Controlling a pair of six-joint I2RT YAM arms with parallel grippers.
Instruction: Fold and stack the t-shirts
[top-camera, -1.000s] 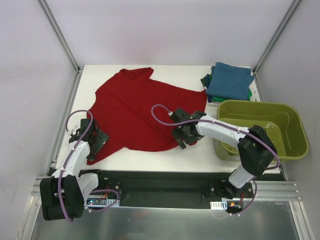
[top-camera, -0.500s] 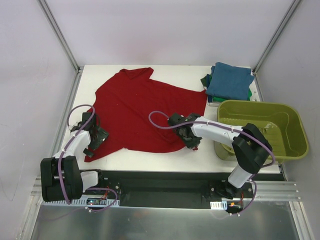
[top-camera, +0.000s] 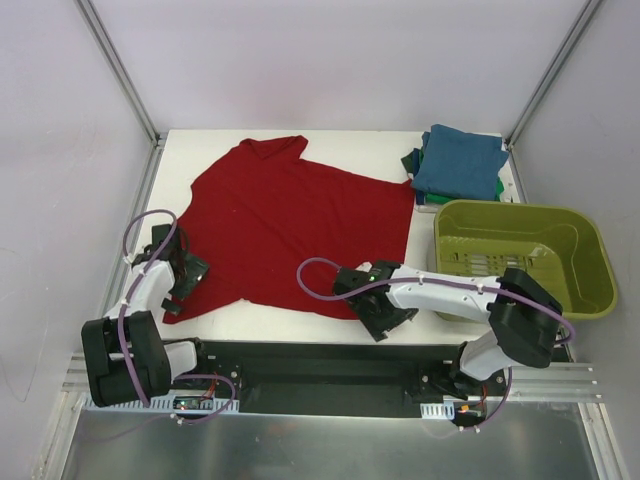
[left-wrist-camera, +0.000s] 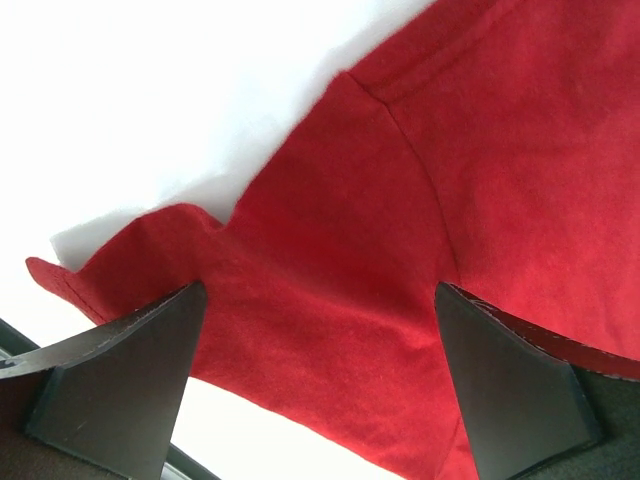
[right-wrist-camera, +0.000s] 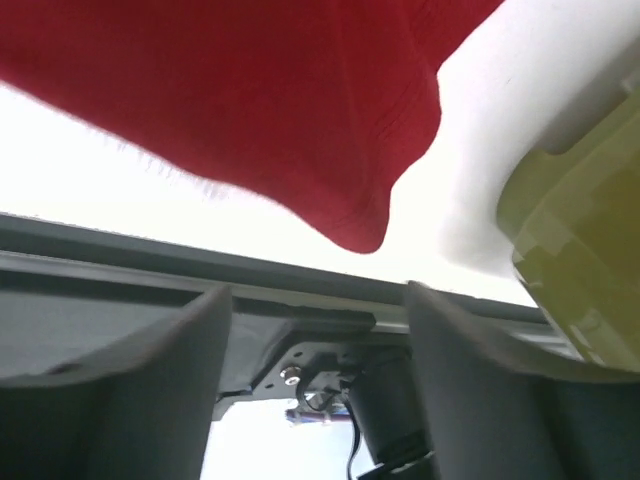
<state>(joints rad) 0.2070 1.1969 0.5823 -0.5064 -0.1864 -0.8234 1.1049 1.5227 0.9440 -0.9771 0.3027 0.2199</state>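
A dark red t-shirt (top-camera: 290, 225) lies spread flat on the white table, collar toward the left. My left gripper (top-camera: 183, 275) is open over its near-left sleeve; in the left wrist view the red cloth (left-wrist-camera: 340, 250) lies under and between the spread fingers (left-wrist-camera: 120, 380). My right gripper (top-camera: 385, 318) is open and empty at the front edge, by the shirt's near-right hem corner (right-wrist-camera: 360, 215), which lies just beyond the fingertips (right-wrist-camera: 470, 370). A folded teal-blue shirt (top-camera: 458, 160) lies on a green one (top-camera: 497, 188) at the back right.
An olive-green plastic basket (top-camera: 590, 262) stands at the right, close to my right arm; its wall shows in the right wrist view (right-wrist-camera: 585, 220). The table's front edge and the black rail (right-wrist-camera: 250, 265) lie under the right gripper. Metal frame posts stand at the back corners.
My right gripper has moved toward the front edge and the shirt's near edge has come forward with it, lying flatter. The left gripper has shifted a little at the sleeve.
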